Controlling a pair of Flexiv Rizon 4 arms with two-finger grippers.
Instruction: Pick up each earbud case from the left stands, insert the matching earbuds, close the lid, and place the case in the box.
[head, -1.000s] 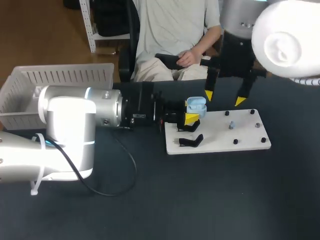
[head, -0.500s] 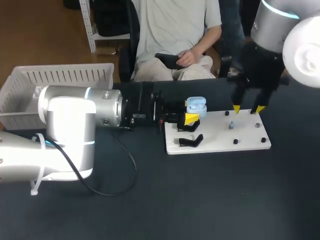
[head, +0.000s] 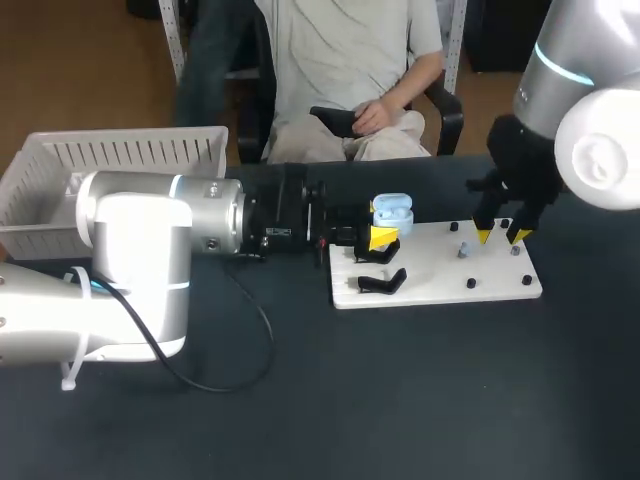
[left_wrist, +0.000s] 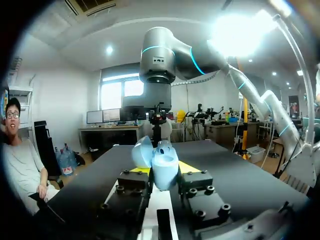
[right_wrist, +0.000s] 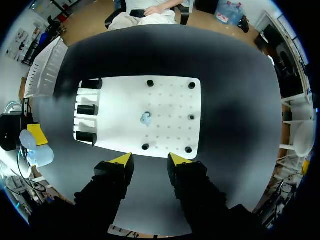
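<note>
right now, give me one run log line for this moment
left tool: shut on earbud case, lid open | right tool: open, over white board edge | earbud: on board, untouched

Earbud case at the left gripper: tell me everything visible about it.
The earbud case is pale blue, smooth and glossy like plastic, with rounded corners. Its lid is swung open to one side; the body stands upright. The left gripper holds it, fingers pressing from both sides, over the left part of the white board. Its inside can partly be seen.

Left gripper (head: 383, 238) seemingly clamps the earbud case (head: 392, 210); right gripper (head: 502, 236) hangs spread.
</note>
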